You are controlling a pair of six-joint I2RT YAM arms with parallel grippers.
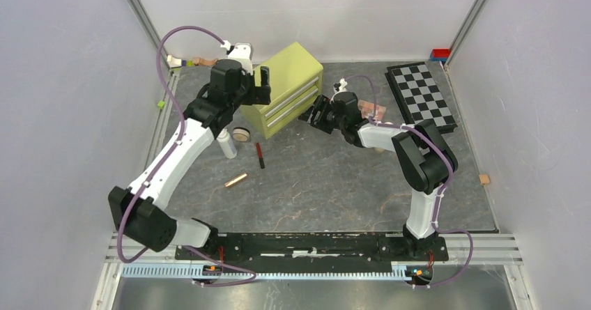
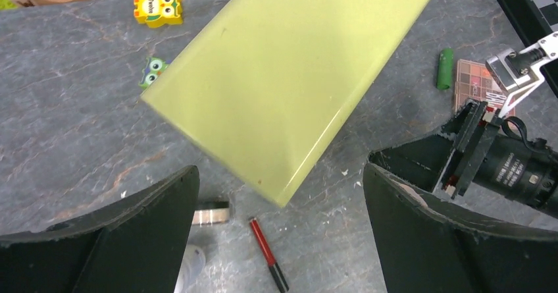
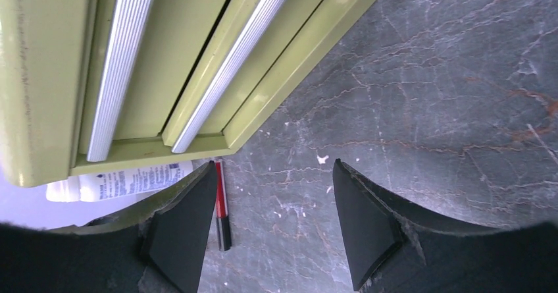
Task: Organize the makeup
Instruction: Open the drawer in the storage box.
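Left hand (image 2: 279, 171) spread wide above green drawer chest (image 1: 286, 87); right hand (image 3: 275, 166) parted, empty, facing shut drawers (image 3: 131, 76).

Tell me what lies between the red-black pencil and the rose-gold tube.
Nothing: the top view shows only bare table between the red-black pencil and the rose-gold tube.

The green drawer cabinet (image 1: 289, 87) blocks the far centre, with the left gripper (image 2: 281, 171) above its top and the right gripper (image 3: 275, 168) just off its near-right corner. Near its left front corner, the white bottle (image 1: 226, 143), round compact (image 1: 241, 134), red-black pencil (image 1: 260, 155) and rose-gold tube (image 1: 235, 180) clutter the approach. The table (image 1: 334, 184) to the right of the tube, nearer than the cabinet, lies open; the chequered board (image 1: 420, 95) occupies the far right.
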